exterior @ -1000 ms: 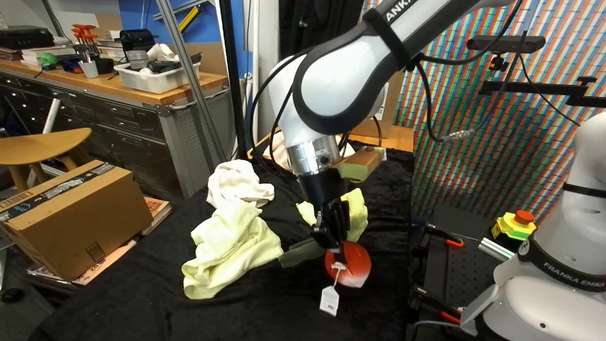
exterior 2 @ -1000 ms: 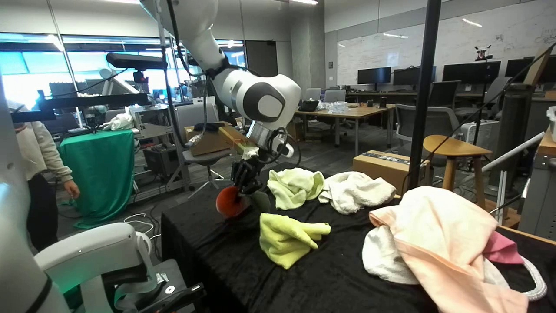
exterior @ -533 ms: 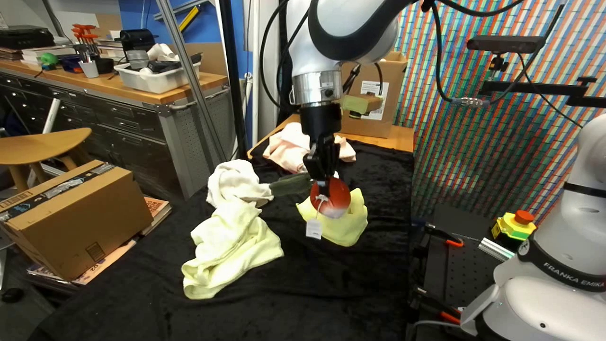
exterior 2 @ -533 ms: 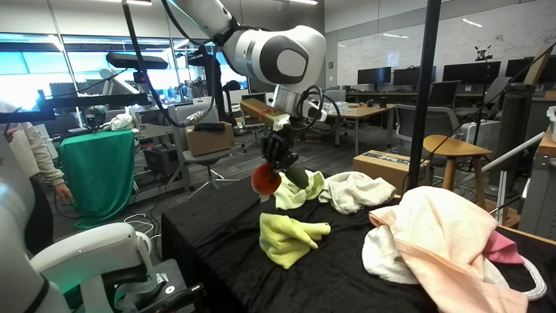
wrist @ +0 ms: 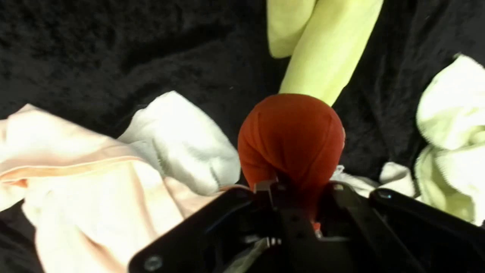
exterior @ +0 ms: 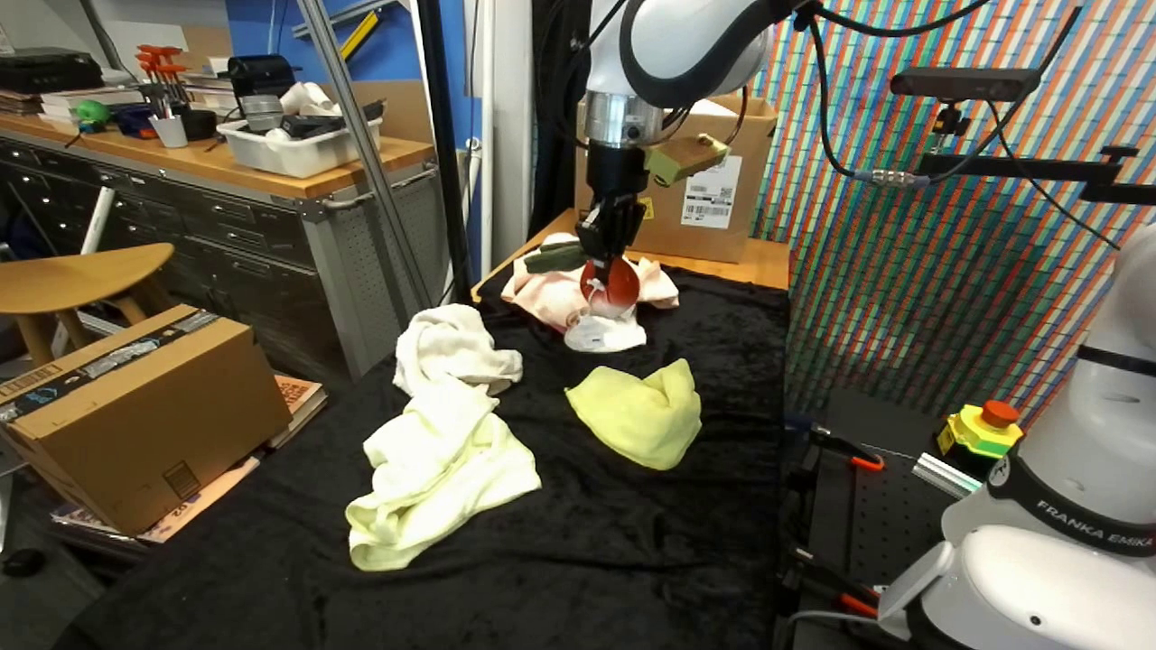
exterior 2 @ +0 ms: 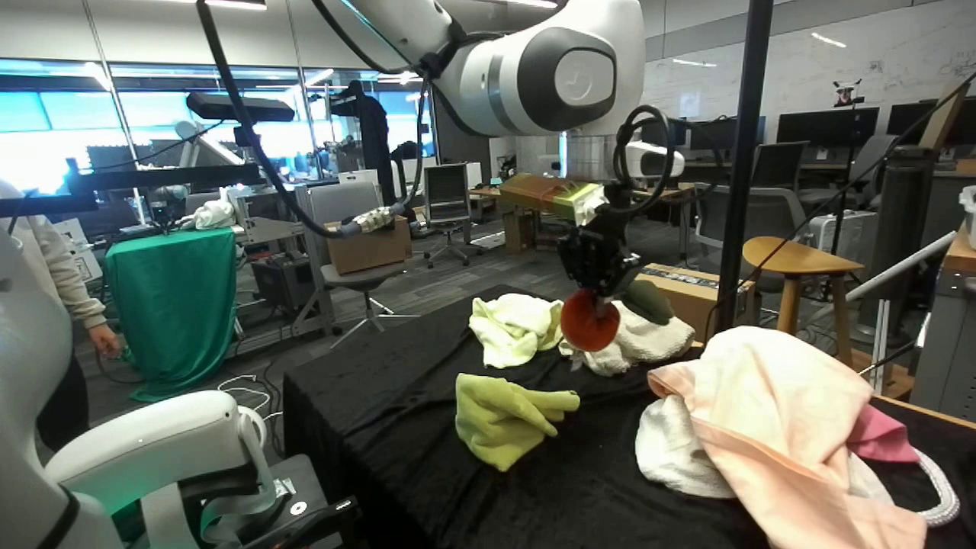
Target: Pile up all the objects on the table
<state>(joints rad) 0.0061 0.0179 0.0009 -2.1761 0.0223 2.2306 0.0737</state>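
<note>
Whereas a second ago it hung low on the near side of the yellow-green cloth (exterior: 643, 420), the red ball-like item (exterior 2: 587, 324) is now higher and farther off, carried over the black table (exterior: 632, 569) towards its far end.

Gripper (wrist: 301, 187): fingers closed on the red ball-like item, pinching its gathered end; both in mid-air.

Dark green piece (exterior 2: 646, 300): juts out on the opposite side of the fingers; whether it belongs to the red item or is a separate thing, the view hardly settles.

Peach-pink cloth (exterior: 546, 296): far end, bunched, overlapping a white piece (exterior: 628, 334); a darker pink piece (exterior 2: 881, 436) and a white rope loop (exterior 2: 944, 492) show beside it.

Pale yellow cloth (exterior: 456, 483): left, near part, in an exterior view. White cloth (exterior: 447, 348): left, just beyond the pale yellow one. Yellow-green cloth: to the right of these, lying alone. None of the cloths has moved.

Bearing on the task: the red ball-like item, lifted and in transit, is probably bound for the far heap, though not yet laid there. Should that heap be the intended pile, three cloths, the white, the pale yellow and the yellow-green, would remain to be gathered.
</note>
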